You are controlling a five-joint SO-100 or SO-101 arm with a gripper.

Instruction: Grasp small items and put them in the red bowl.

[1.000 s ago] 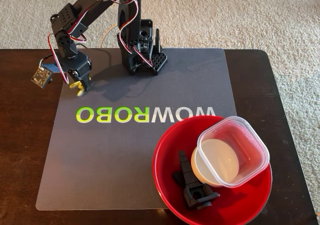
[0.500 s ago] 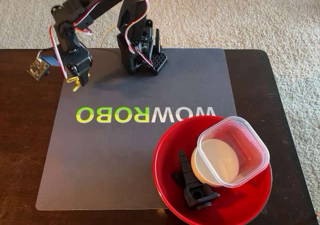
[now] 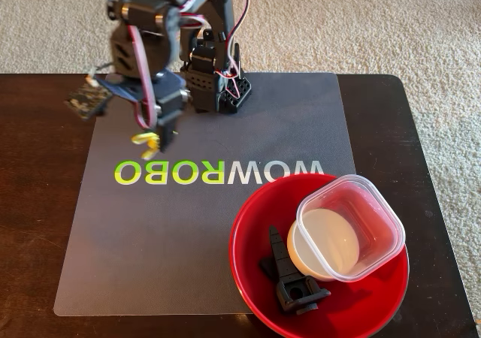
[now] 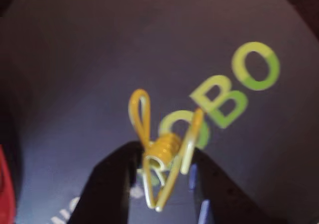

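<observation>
1. Clenched on the clip [image 4: 162,152], our jaws pinch it at its coiled spring; the gripper [image 3: 154,144] hangs above the left part of the mat [image 3: 150,233] in the fixed view, over the green letters.
2. We judge the clip light, springy wire: stiff enough to carry, yet thin and smooth, so it could twist or slip between the pads. The coil is its thickest part and looks the surest hold.
3. In the wrist view its long axis runs roughly away from the jaws, the looped arms fanning up and outward, the lower ends tucked between the fingers. The picture is blurred, so we cannot tell finer detail.
4. Further right in the fixed view, the bowl [image 3: 248,278] sits at the mat's near right corner, well apart from the gripper.
5. Inside it lie a black part [image 3: 289,278], then the dish [image 3: 319,244], with the tub [image 3: 353,221] resting over the dish.
</observation>
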